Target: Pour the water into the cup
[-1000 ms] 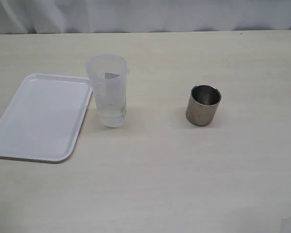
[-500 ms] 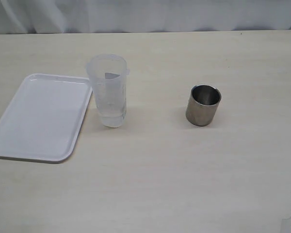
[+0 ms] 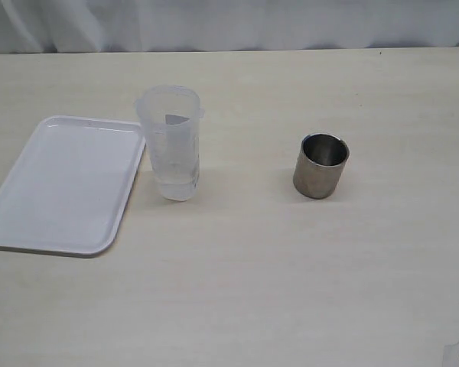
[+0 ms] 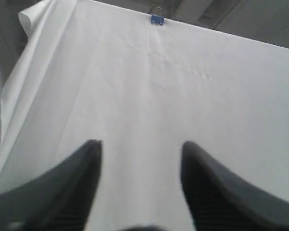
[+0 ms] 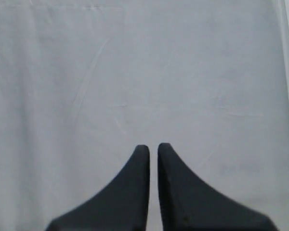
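Three things stand on the table [image 3: 237, 290]: a white tray [image 3: 61, 183] at the left, a tall plastic beaker [image 3: 170, 149] just beside the tray's right edge, and a steel cup [image 3: 320, 166] right of centre. A wide bare gap lies between beaker and cup. The lower half of the frame, the far right, and the strip up to the white cloth [image 3: 229, 23] at the top are open. Between tray and beaker there is hardly any room.

No legible text, label, brand, number or sign was found in any view. Faint marks on the wall of the translucent beaker [image 3: 168, 153] were too blurred to read. The stainless-steel cup [image 3: 318, 174] bore no readable marking.
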`<state>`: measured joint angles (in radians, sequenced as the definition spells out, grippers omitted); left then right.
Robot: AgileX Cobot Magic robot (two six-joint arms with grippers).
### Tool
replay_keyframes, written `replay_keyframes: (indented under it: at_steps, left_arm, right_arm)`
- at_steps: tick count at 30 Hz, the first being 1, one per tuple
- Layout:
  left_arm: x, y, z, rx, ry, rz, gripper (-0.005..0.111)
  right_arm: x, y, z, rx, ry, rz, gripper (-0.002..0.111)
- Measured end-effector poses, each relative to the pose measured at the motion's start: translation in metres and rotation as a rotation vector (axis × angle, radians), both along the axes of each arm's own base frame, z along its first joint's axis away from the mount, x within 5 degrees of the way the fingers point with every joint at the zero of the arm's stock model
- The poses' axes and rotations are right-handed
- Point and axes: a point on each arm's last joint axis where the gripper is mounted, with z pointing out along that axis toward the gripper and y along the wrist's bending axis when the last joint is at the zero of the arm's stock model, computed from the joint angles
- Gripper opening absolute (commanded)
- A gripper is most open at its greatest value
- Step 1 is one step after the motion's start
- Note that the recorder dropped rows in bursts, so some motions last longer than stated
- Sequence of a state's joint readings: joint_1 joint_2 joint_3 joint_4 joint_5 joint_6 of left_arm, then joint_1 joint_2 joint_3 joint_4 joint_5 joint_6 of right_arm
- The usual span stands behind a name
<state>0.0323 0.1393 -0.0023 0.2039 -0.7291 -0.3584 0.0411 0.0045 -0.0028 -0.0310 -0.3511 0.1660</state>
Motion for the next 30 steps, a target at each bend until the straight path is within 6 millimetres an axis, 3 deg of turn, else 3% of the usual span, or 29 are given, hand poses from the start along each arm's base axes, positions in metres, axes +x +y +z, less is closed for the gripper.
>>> replay_keyframes:
  at_steps: [3,8,10,22,30]
  left_arm:
    - [0.010,-0.004,-0.002,0.054,0.039,-0.026,0.097]
    - [0.026,-0.013,-0.009,0.164,0.128,-0.067,0.097]
    - [0.031,-0.015,-0.013,0.201,0.160,-0.087,0.097]
    - [0.059,-0.036,-0.045,0.414,0.394,-0.300,0.097]
    - [0.078,-0.044,-0.066,0.428,0.532,-0.441,0.097]
  right_arm:
    - [0.000,0.000,0.001,-0.002,-0.009,0.001,0.041]
    - [-0.001,0.000,0.002,-0.001,-0.019,0.001,0.075]
    - [-0.001,0.000,0.002,-0.001,-0.029,0.002,0.083]
    - [0.005,0.001,0.003,-0.004,-0.007,0.003,0.085]
    - [0.019,0.002,0.000,-0.015,0.061,0.006,0.085]
